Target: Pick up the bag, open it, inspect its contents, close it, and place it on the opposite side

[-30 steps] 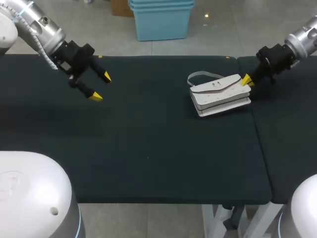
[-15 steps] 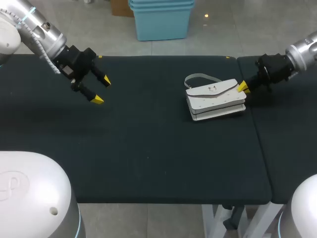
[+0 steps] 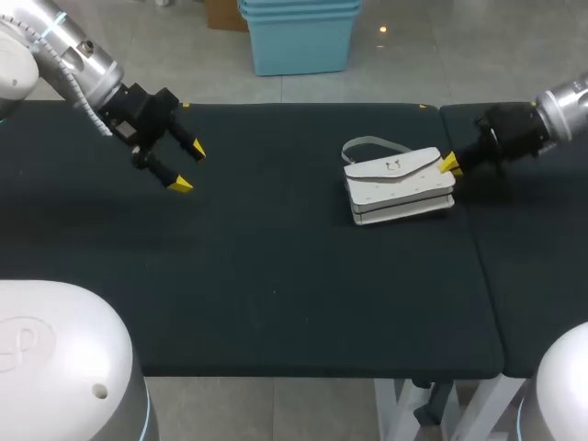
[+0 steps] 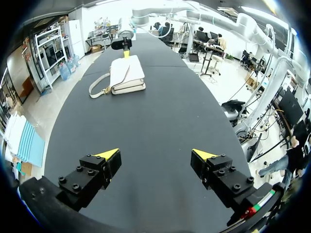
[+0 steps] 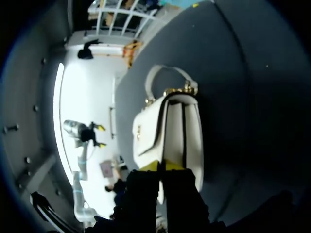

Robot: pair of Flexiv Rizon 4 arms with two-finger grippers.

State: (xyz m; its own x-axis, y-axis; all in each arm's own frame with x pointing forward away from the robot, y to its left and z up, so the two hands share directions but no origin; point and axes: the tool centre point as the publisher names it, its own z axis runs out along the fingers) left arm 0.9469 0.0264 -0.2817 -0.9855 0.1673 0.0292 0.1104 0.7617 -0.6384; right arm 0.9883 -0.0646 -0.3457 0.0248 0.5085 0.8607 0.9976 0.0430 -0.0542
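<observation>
A white bag [image 3: 400, 186] lies flat on the black table [image 3: 276, 276], right of the middle, its strap [image 3: 367, 142] curled at the far side. My right gripper [image 3: 450, 164] is shut, its yellow tips against the bag's right end. In the right wrist view the bag [image 5: 167, 128] stretches straight ahead of the closed gripper [image 5: 166, 166], whose tips touch its near edge. My left gripper [image 3: 189, 167] hangs open over the table's far left, nothing between its fingers. From the left wrist the bag [image 4: 127, 74] lies far ahead of the open gripper [image 4: 156, 154].
A seam [image 3: 478, 266] runs just right of the bag, where a second black-covered table joins the first. Bare black cloth stretches between the bag and my left gripper.
The bag slid a little to the left and turned slightly, with my right gripper's tips following it, then stayed put. My left gripper shifted slightly nearer early on, then held.
</observation>
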